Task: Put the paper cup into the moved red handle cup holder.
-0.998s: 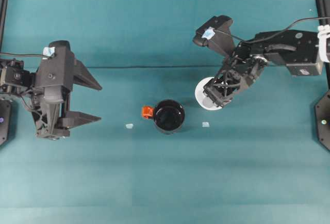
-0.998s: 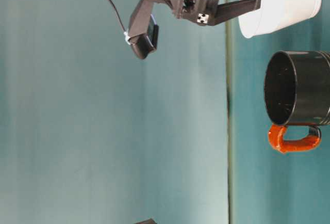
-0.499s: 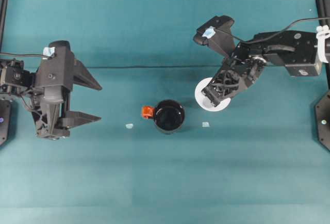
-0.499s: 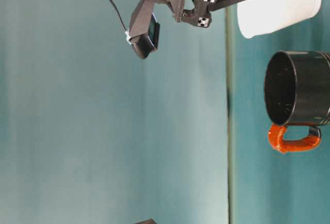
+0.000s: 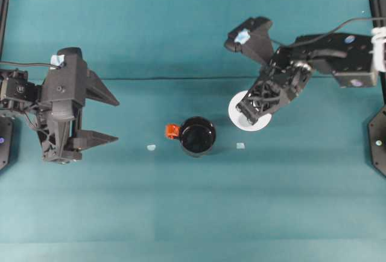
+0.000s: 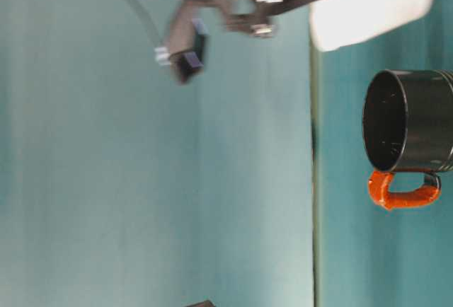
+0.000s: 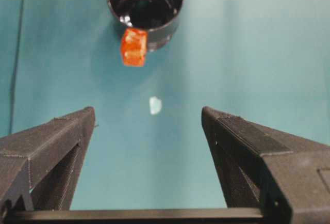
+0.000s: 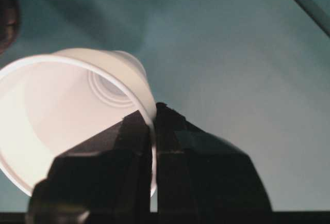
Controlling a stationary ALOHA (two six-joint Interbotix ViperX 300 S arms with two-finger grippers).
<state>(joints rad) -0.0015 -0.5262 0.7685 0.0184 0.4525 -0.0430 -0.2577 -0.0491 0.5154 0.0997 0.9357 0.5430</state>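
Overhead exterior view: the glossy black cylindrical holder (image 5: 198, 136), round-mouthed, stands on the matte teal table (image 5: 193, 214), its small orange-red handle nub (image 5: 172, 131) pointing toward the left gripper (image 5: 110, 119), whose jaws stand wide apart with nothing between them. Two small pale scraps (image 5: 151, 147) lie on the table, one on either side of the holder. The plain white tapered paper cup (image 5: 250, 117) sits near the holder, on the side away from the nub, partly covered by the right gripper (image 5: 247, 110).

Right wrist view: the right gripper's two dark fingers (image 8: 135, 146) are pinched together on the cup's thin rim (image 8: 147, 111); the smooth interior and ringed base show, while the lower rim is cut off.

Table-level view: the holder's handle appears as a full orange-red loop (image 6: 403, 192). The cup (image 6: 369, 6) and the right arm are motion-blurred, so whether the cup's base touches the table cannot be told.

Left wrist view: the ribbed, layered black fingers (image 7: 49, 152) frame the holder (image 7: 146, 7), well apart from it.
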